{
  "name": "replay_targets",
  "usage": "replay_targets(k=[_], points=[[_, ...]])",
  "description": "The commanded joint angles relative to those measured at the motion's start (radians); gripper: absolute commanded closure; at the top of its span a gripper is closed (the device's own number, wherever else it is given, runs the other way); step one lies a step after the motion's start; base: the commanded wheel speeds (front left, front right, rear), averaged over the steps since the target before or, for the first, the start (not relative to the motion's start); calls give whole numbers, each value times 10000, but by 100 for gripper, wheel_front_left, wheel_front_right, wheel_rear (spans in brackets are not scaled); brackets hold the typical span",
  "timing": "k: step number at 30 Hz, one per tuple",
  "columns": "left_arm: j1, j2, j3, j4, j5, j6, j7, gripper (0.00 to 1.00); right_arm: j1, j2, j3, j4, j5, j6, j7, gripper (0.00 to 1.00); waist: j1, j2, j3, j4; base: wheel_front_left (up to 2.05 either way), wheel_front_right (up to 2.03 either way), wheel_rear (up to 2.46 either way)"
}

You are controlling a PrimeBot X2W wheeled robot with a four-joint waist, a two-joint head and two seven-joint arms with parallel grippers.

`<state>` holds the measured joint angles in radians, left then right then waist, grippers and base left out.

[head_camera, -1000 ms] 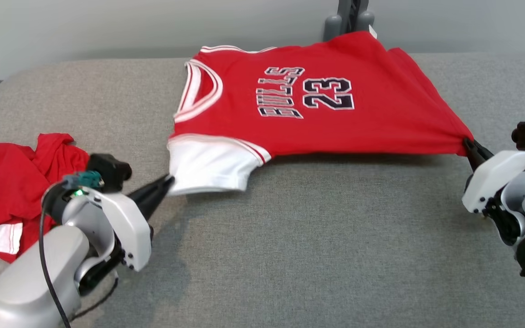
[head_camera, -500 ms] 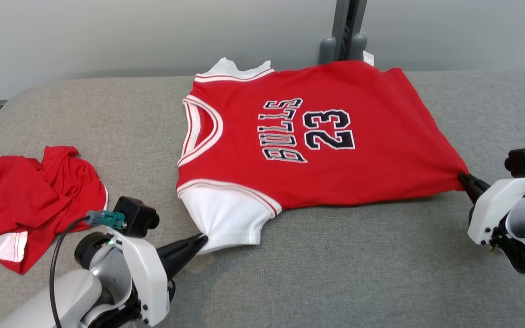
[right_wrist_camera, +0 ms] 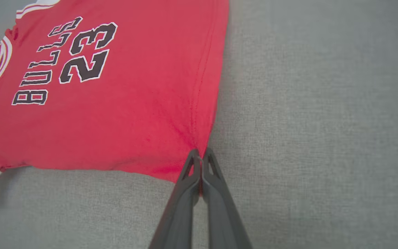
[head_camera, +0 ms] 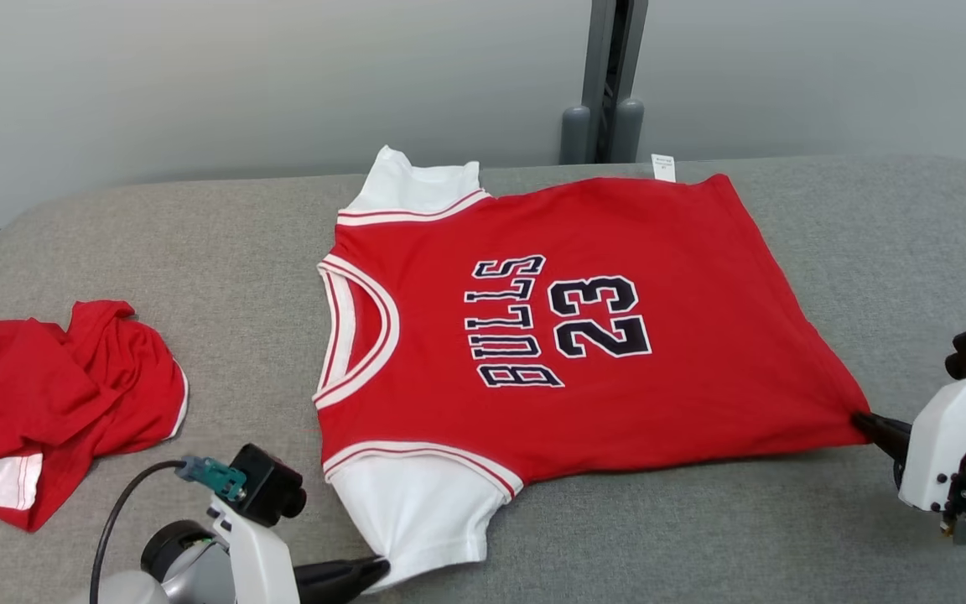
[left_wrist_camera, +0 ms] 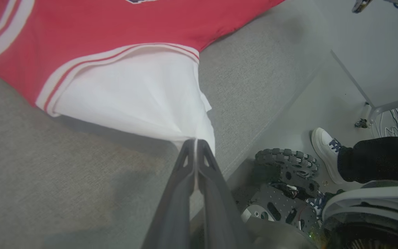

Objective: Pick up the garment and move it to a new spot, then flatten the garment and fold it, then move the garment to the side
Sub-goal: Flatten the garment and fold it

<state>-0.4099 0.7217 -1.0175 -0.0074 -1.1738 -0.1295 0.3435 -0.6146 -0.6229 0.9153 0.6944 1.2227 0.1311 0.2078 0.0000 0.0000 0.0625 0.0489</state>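
Two red garments are lying on one grey table (head_camera: 659, 537): one jersey (head_camera: 584, 335) spread in the middle, one crumpled garment (head_camera: 55, 394) at the left. Two grippers are showing, the left gripper (head_camera: 378, 569) near left and the right gripper (head_camera: 860, 418) near right. One grey post (head_camera: 605, 84) is standing at the far edge; one white shoe (left_wrist_camera: 325, 148) is showing on the floor

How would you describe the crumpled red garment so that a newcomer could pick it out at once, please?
Start at the wide grey padded table. A red jersey marked BULLS 23 lies spread flat across its middle; the crumpled garment sits beyond its neckline, by the table's left edge. It alone is bunched in a heap, showing no lettering.
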Motion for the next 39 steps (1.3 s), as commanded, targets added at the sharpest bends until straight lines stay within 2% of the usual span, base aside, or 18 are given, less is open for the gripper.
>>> replay_targets(k=[1, 9, 18, 30, 39], points=[[148, 146, -63, -165, -124, -17, 110, 100, 174, -210, 23, -148, 226, -7, 203, 100, 0, 0, -50, -33, 0, 0, 0], [540, 678, -352, -1023, -719, -17, 491, 100, 866, -1136, 167, -1069, 1417, -7, 1841, 100, 0, 0, -191, -99, 0, 0, 0], [963, 1079, -709, -1754, -1339, -17, 989, 100, 1517, -1625, 17, -1574, 2368, -5, 3143, 100, 0, 0, -294, -110, 0, 0, 0], [560, 1372, 169, -2389, -2282, -16, 550, 100, 1070, -1565, -551, -2012, 2229, -5, 2760, 100, 0, 0, 101, -82, 0, 0, 0], [132, 1310, 1522, -2312, -3249, 67, -564, 100, 482, -1264, -985, -1648, 1821, -5, 2289, 100, 0, 0, 497, -57, 0, 0, 0]])
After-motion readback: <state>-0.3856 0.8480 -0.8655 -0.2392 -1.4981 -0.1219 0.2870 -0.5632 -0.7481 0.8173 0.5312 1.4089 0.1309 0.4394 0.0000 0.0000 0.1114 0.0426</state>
